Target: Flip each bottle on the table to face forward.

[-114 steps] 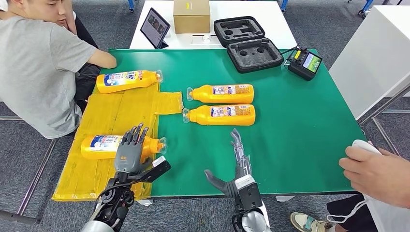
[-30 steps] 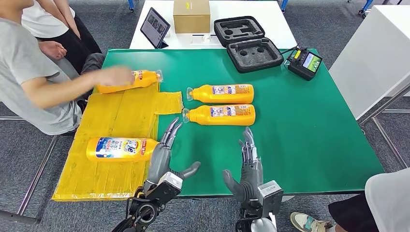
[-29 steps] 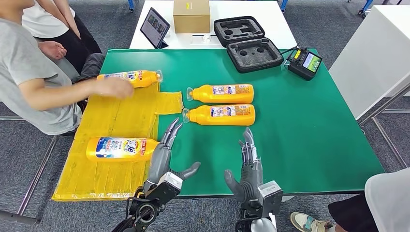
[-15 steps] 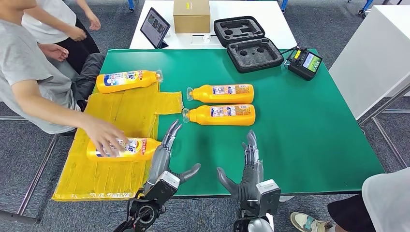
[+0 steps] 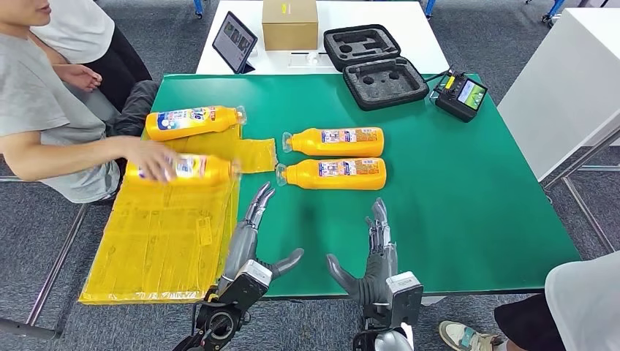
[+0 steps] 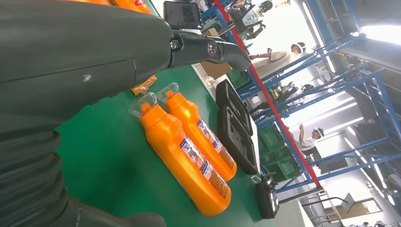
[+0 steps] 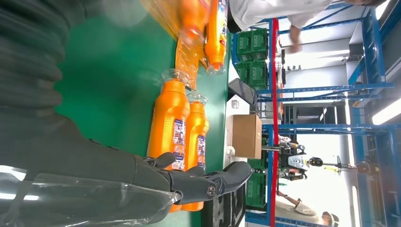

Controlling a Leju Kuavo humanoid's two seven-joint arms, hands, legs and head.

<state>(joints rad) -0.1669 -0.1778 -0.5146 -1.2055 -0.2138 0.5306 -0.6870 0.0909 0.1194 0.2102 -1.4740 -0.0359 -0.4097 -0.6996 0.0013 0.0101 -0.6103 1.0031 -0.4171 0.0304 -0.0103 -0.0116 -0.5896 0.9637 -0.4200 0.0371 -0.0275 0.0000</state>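
4 orange bottles lie on the desk. Two (image 5: 333, 141) (image 5: 331, 174) sit side by side mid-desk, caps toward the left edge. One (image 5: 193, 121) lies by the far left corner; a person's hand (image 5: 152, 157) grips another (image 5: 191, 168) on the yellow sheet (image 5: 168, 234). Left hand (image 5: 248, 238) and right hand (image 5: 374, 252) at the near edge, fingers spread, holding nothing.

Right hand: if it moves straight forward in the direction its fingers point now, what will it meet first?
Probably the nearer orange bottle, lying on its side ahead of the open right hand. Bare green table lies between them; depth is uncertain.
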